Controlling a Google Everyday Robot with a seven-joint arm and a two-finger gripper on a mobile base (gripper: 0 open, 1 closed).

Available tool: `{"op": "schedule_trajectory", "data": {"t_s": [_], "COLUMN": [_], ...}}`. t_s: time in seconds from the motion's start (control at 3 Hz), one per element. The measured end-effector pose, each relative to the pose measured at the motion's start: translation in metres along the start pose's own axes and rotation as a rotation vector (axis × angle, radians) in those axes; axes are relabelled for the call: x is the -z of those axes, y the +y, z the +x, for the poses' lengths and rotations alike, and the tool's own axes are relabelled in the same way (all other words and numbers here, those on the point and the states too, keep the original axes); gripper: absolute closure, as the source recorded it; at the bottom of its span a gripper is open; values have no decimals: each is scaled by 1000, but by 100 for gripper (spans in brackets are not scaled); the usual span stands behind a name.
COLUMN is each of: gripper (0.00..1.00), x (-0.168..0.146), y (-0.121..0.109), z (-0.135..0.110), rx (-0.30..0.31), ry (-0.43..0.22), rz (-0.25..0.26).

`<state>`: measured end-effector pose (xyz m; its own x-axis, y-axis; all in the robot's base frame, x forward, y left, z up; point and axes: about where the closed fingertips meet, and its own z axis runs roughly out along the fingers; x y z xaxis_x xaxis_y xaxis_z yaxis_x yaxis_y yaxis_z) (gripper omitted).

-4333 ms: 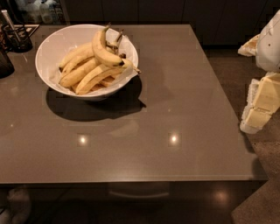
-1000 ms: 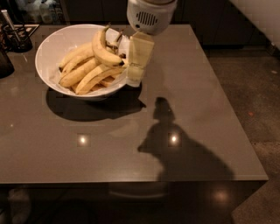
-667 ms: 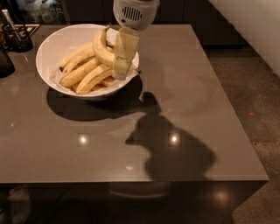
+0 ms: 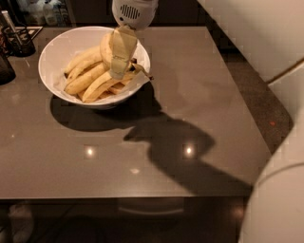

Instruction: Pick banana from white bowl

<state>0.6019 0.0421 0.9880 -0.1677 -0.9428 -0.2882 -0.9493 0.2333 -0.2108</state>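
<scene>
The white bowl (image 4: 53, 50) stands at the table's far left and holds several bananas. The plump, curved yellow banana (image 4: 105, 47) lies on top of the pile; only its left edge shows, as my gripper covers the rest. My gripper (image 4: 117, 72) hangs down from its white wrist (image 4: 133, 10) above the bowl, right over that banana and to the right of the bunch of paler bananas (image 4: 85, 80). Whether it touches the banana is hidden.
A dark holder with utensils (image 4: 18, 39) and a dark object (image 4: 4, 66) stand at the table's far left edge. The brown table (image 4: 199, 95) ends at the right over a dark floor. My white arm (image 4: 280, 190) fills the right side.
My gripper has moved left, from the bowl's right rim to over the right part of the bowl, on top of the curved banana. The bananas and the bowl have not moved.
</scene>
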Motion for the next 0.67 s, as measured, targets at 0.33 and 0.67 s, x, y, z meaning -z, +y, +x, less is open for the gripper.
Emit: {"op": "schedule_trajectory", "data": {"t_s": [0.33,0.67], "gripper": [10,15], "x": [-9,-15], "y": [-12,-19], "z": [-5,-12], "rx": [-39,-58], "ry": [2,8], "rz": [-17,-24]}}
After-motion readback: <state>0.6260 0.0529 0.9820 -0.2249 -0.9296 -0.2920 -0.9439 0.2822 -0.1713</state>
